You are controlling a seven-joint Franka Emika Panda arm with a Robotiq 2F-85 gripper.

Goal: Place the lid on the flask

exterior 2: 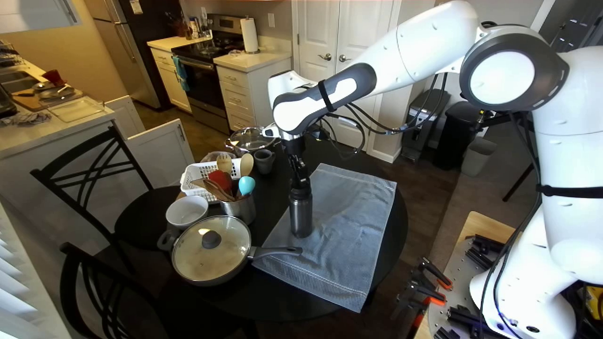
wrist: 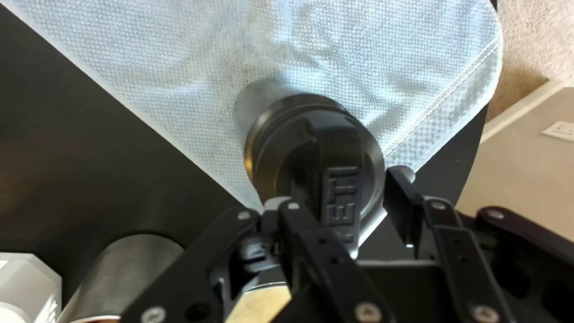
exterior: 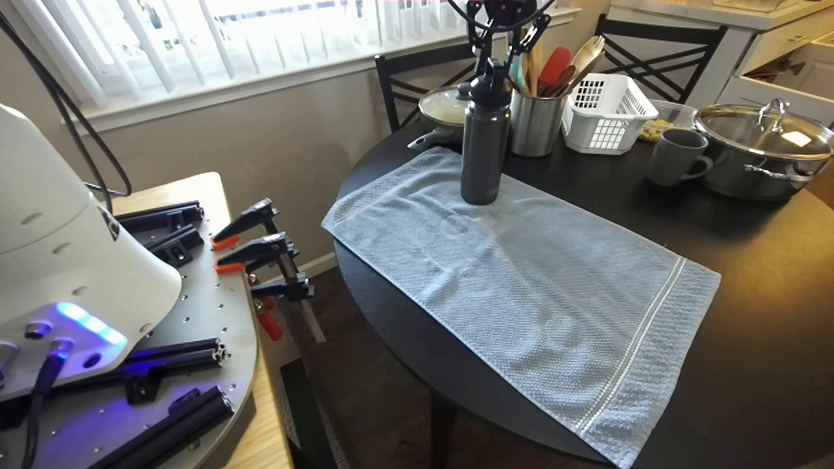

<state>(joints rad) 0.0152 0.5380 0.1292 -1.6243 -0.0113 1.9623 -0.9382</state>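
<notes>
The flask (exterior: pixel 483 156) is a tall dark grey cylinder standing upright on the towel; it also shows in an exterior view (exterior 2: pixel 301 217). The black lid (exterior: pixel 490 92) sits on top of the flask, its handle loop upward. In the wrist view the lid (wrist: pixel 309 134) is seen from above and covers most of the flask; its handle bears raised letters. My gripper (wrist: pixel 339 190) is open, pointing down, with its fingers on either side of the handle. A gap shows between the handle and the right finger. In an exterior view the gripper (exterior 2: pixel 297 178) is right above the lid.
A grey-blue towel (exterior: pixel 554 280) lies under the flask on the round black table. Close by stand a steel utensil holder (exterior: pixel 535 127), a lidded pan (exterior 2: pixel 212 249), a white basket (exterior: pixel 606 117), a grey mug (exterior: pixel 674 159) and a steel pot (exterior: pixel 749 172).
</notes>
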